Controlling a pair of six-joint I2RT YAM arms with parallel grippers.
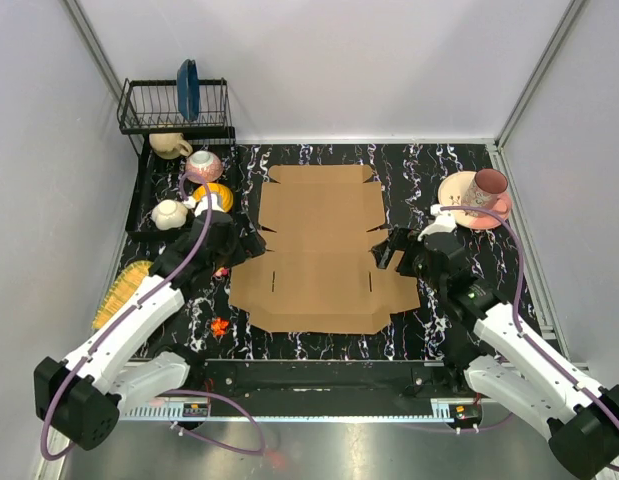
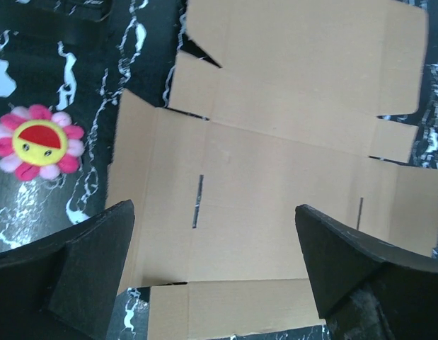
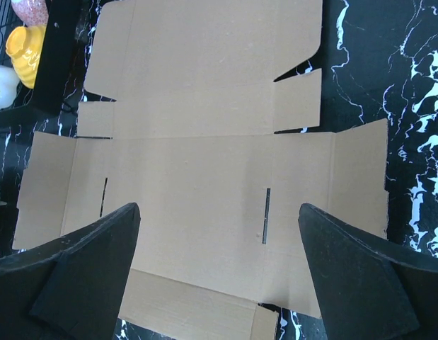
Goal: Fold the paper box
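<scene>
Arms angle inward, left end effector [image 1: 247,245] and right end effector [image 1: 394,250] both spread wide above the paper box [image 1: 319,250].

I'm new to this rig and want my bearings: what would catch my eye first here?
The paper box, a big brown cardboard sheet, lies flat and unfolded in the middle of the black marbled table. The left gripper and right gripper hover open at its left and right edges. A pink flower toy lies just off the sheet's left side.

Paper box [image 1: 322,248] between two pincers
</scene>
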